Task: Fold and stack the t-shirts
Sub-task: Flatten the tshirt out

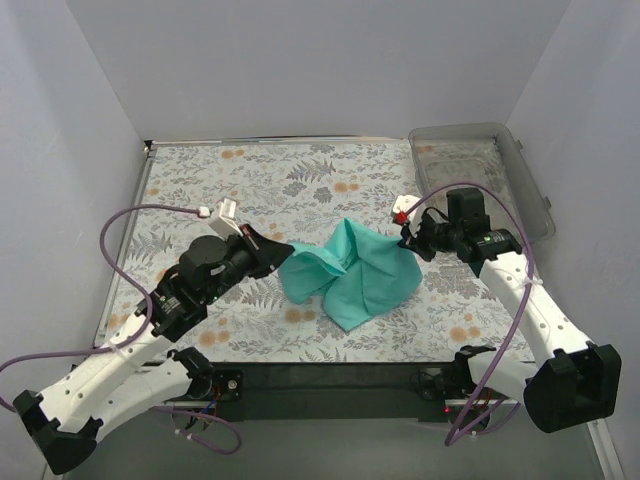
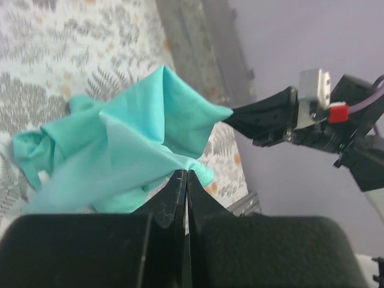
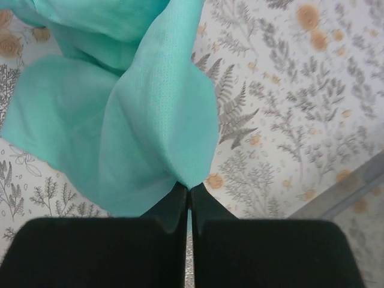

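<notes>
Evidently, with the left hand (image 1: 283, 252) and the right hand (image 1: 405, 238) each pinched shut on only a thin edge of the teal t-shirt (image 1: 355, 275), bunched between them mid-table (image 1: 300, 180), a sharp outward pull could slip the fabric free.
</notes>
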Controlling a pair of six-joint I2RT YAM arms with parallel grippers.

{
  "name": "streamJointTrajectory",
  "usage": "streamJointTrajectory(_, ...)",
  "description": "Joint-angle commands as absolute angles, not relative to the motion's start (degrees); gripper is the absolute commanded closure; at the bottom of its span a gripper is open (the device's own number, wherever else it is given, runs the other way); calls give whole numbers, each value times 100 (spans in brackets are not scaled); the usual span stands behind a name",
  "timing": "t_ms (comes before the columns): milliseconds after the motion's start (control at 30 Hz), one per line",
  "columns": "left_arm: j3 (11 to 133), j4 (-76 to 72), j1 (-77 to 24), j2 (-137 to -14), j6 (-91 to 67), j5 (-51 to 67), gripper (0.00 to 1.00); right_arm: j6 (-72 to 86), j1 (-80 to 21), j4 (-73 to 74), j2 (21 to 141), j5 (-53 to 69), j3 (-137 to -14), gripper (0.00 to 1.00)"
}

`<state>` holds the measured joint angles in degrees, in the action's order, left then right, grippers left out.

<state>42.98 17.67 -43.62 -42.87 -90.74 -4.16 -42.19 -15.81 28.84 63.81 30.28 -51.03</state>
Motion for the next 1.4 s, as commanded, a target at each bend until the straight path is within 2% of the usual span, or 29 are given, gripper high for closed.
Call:
streamJointTrajectory(0, 5087, 2329, -4333, -4236, -8596, -1194, 100, -4474, -1564, 3146, 6249, 3226, -5765, 99)
streamJointTrajectory(267, 6301, 2637, -4333, -3973, -8113, -2529, 100, -4438, -1556, 3155, 6205, 3199, -6617, 99)
streamJointTrajectory(467, 6732, 2839, -4333, -3745, -7831, -2944, 100, -4386, -1564, 3199, 6030, 3462, -6987, 99)
streamJointTrajectory(633, 6785, 2839, -4333, -3472, -7621, -3129, 100, -4746, -1564, 3550, 5670, 4577, -7285, 99)
streamJointTrajectory(733, 6776, 2550, -4333, -3191, -7392, -3094, 100, -4922, -1564, 4234, 5678, 5272, -7795, 99)
streamJointTrajectory(900, 6969, 1943, -4333, -2988, -7119, -2980, 100, -4677, -1556, 4720, 5722, 6711, -8393, 99)
streamJointTrajectory(1000, 7040, 1820, -4333, -3120, -7119, -2892, 100, -4378, -1547, 4641, 5783, 7284, -8280, 99)
streamJointTrajectory(1067, 6961, 1802, -4333, -3304, -7154, -2953, 100, -3436, -1547, 3863, 5766, 7225, -7695, 99)
streamJointTrajectory(1133, 6699, 1741, -4333, -3462, -7181, -3084, 100, -2413, -1547, 2217, 5722, 6621, -7000, 99)
streamJointTrajectory(1167, 6593, 1610, -4333, -3620, -7181, -3276, 100, -1851, -1547, 1858, 5791, 6340, -6535, 99)
streamJointTrajectory(1233, 6259, 1477, -4333, -3857, -7146, -3497, 100, -1522, -1547, 1251, 5993, 5785, -6259, 99)
streamJointTrajectory(1367, 5854, 1205, -4316, -4569, -7128, -3954, 100, -1214, -1547, 1186, 7220, 5160, -6363, 99)
